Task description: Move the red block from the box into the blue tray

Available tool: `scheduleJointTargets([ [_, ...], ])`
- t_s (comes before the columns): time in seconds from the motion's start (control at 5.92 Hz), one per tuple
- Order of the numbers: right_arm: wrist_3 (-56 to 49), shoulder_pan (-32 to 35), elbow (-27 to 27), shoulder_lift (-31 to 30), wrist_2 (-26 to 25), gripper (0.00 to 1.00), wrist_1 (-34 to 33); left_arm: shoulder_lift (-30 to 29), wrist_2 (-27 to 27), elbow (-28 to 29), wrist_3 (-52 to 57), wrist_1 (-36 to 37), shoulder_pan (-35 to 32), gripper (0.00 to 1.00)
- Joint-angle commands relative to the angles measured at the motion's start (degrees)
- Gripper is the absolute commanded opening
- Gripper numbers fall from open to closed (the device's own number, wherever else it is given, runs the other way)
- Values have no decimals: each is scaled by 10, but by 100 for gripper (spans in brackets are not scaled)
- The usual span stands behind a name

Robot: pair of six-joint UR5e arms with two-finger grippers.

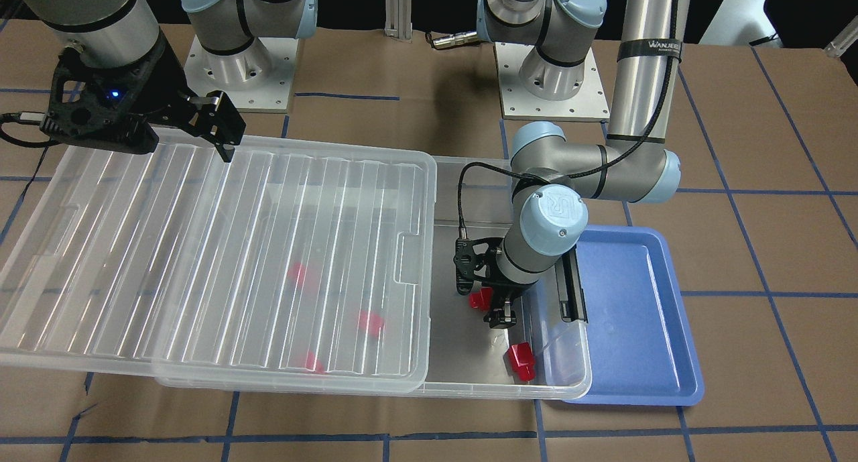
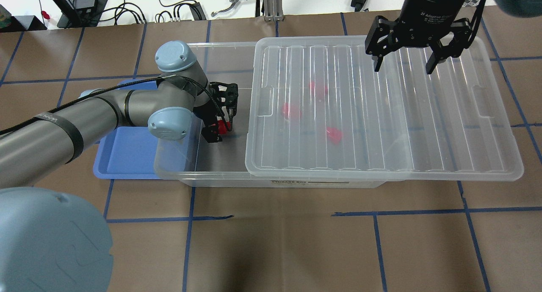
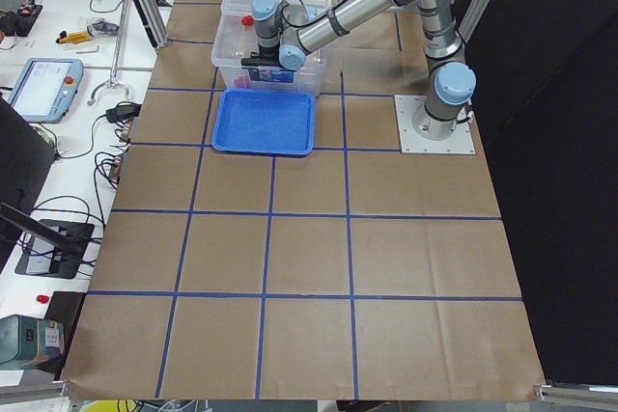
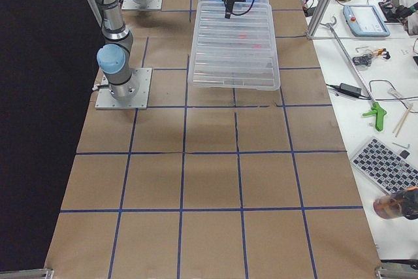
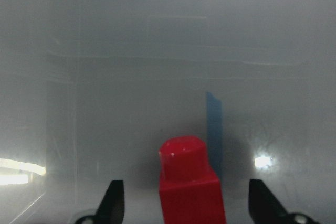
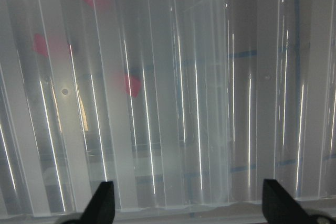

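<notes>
The box (image 1: 469,385) is a clear bin whose ribbed lid (image 1: 201,261) is slid aside, leaving one end uncovered. My left gripper (image 1: 495,311) is down in that uncovered end, open. A red block (image 5: 189,182) lies on its side between its fingers (image 5: 113,203) without touching them; it also shows in the overhead view (image 2: 220,126). A second red block (image 1: 521,363) lies near the box's corner. Three more (image 2: 291,110) show blurred under the lid. The blue tray (image 1: 637,314) sits beside and partly under the box's end, with nothing in it. My right gripper (image 2: 403,65) is open above the lid.
A black clip bar (image 1: 573,287) runs along the box's end wall next to the left wrist. The lid overhangs the box toward the right arm's side (image 2: 487,156). Brown paper with blue tape lines covers the table (image 2: 275,241).
</notes>
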Motion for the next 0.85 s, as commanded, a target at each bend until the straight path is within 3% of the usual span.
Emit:
scheduleJointTargets([
  [0.0,-1,0,0,0,-1,100,-1,10,0,-2,-16,10,1,14],
  [0.17,0,0,0,0,-1,100,-1,19,2,-2,-16,7,1,13],
  [0.34,-1,0,0,0,-1,100,-1,31,1,6,-19,1,0,6],
  [0.68,0,0,0,0,-1,100,0,106,1,23,-28,-85,-1,3],
])
